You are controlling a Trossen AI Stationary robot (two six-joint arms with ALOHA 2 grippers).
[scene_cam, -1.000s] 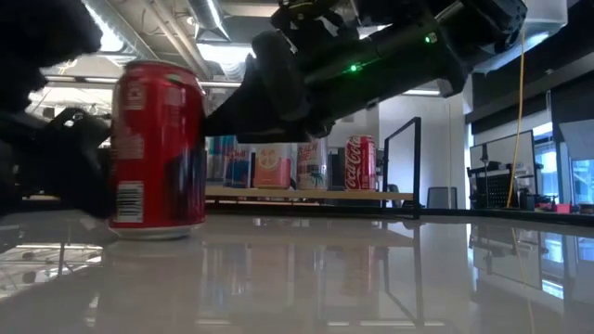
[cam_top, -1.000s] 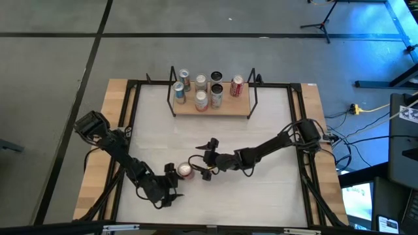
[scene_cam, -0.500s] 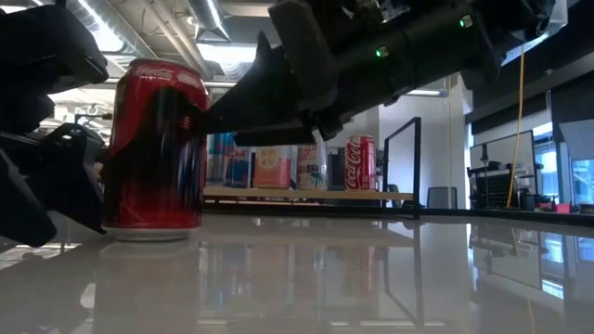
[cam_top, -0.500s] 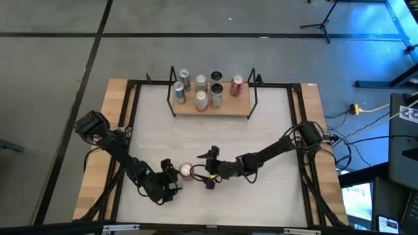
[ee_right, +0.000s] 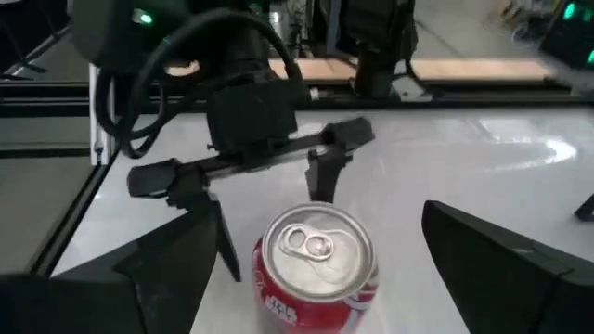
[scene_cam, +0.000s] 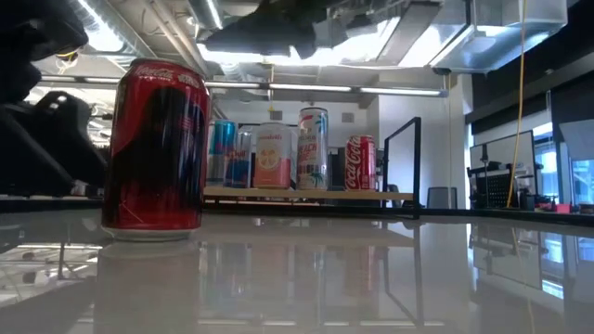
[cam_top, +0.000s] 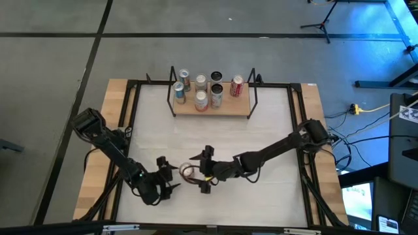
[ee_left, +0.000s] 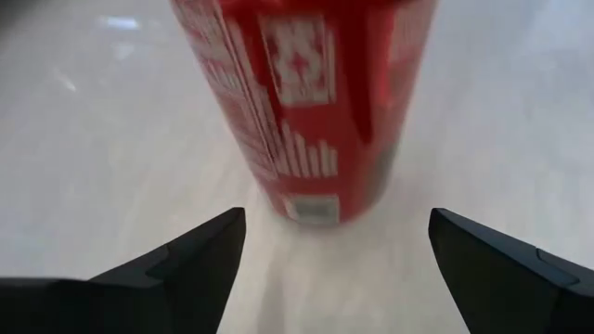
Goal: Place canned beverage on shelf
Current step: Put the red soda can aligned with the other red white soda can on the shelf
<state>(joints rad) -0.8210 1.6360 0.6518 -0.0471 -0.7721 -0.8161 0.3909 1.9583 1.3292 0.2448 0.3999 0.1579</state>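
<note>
Both arms have shifted since a second ago: the left claw (cam_top: pixel 167 175) has pulled back a little from the red can (cam_top: pixel 188 172), while the right claw (cam_top: pixel 204 171) has swung round from beside the can to hover above it, clearing the low camera's sight of the far shelf (cam_top: pixel 225 106). That move suggests the right arm is lining up a grasp from above, the first step toward carrying the can across.

Left to right on the table (cam_top: pixel 274 196): the left claw, fingers spread, sits low just beside the can, which stands between its fingertips (ee_left: pixel 200 250) in the wrist view but untouched. The can stands upright near the table's front edge, well apart from the shelf. The right claw, also spread wide, hangs over the can's silver top (ee_right: pixel 314 243), one finger (ee_right: pixel 176 255) on either side, not yet gripping.

At the back, the shelf already carries seven cans (cam_top: pixel 200 100), six grouped toward its left and middle and one toward its right end; bare board remains at its front right, which looks like room for one more.
</note>
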